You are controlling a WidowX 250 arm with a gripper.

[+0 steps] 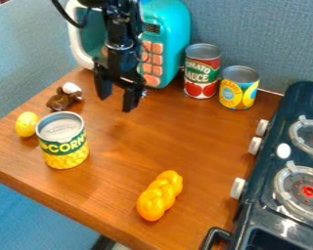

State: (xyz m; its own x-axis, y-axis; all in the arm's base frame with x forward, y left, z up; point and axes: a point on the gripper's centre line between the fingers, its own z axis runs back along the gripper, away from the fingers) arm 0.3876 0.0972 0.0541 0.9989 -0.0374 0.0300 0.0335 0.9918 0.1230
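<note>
Black gripper (116,100) (one), its two fingers parted and grasping nothing, hangs before one turquoise toy microwave (172,29). One brown-and-white toy (59,100) lies nearby, at the view's left. Also on the wooden table (113,195): three cans, comprising one corn can (62,146) near one yellow oval object (26,124), one tomato sauce can (201,73) and one yellow-and-blue can (238,90); and one orange braided piece (160,195).
</note>
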